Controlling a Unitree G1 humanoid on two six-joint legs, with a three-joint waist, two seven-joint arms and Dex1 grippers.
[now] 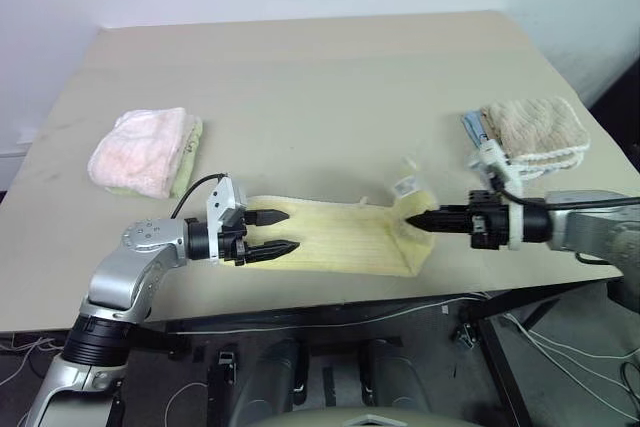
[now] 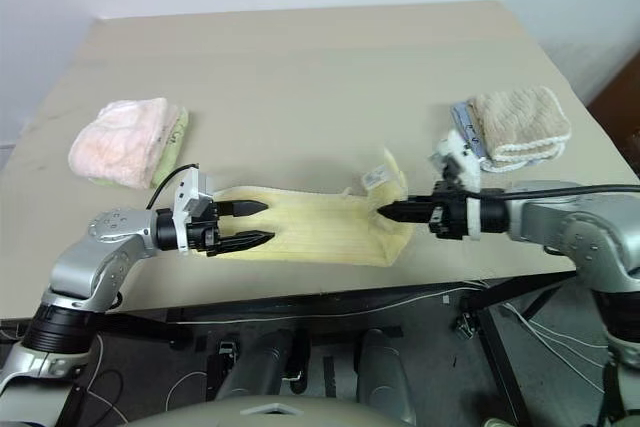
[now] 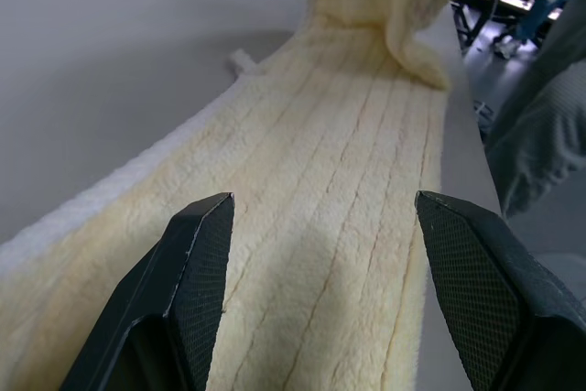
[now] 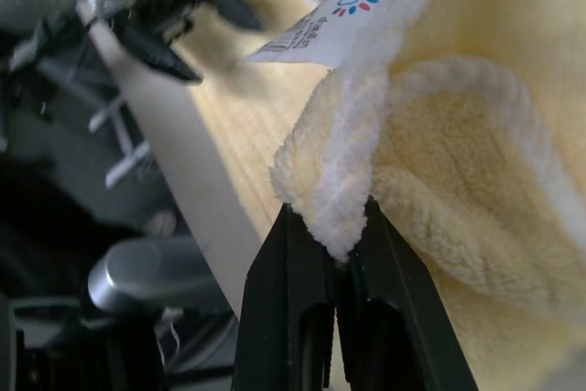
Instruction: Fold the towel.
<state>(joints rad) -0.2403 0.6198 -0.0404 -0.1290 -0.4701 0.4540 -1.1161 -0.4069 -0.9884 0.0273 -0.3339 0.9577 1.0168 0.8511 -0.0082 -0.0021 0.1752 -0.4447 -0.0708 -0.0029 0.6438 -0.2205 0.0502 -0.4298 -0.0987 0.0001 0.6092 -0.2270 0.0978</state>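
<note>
Already the right hand (image 1: 412, 217) is clamped on only the towel (image 1: 335, 237) hem — it could slip free mid-fold, while the left hand (image 1: 288, 231) hangs spread apart over the opposite end.

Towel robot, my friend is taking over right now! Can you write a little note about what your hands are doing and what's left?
Right gripper: shut on the towel, pinching its right end and lifting it off the table.
Left gripper: open, hovering over the towel's left end, holding nothing.
The towel lies stretched along the table's near edge.
Done: right end picked up.
Left: carry that end across to the left end, lay it down, smooth the fold.
</note>
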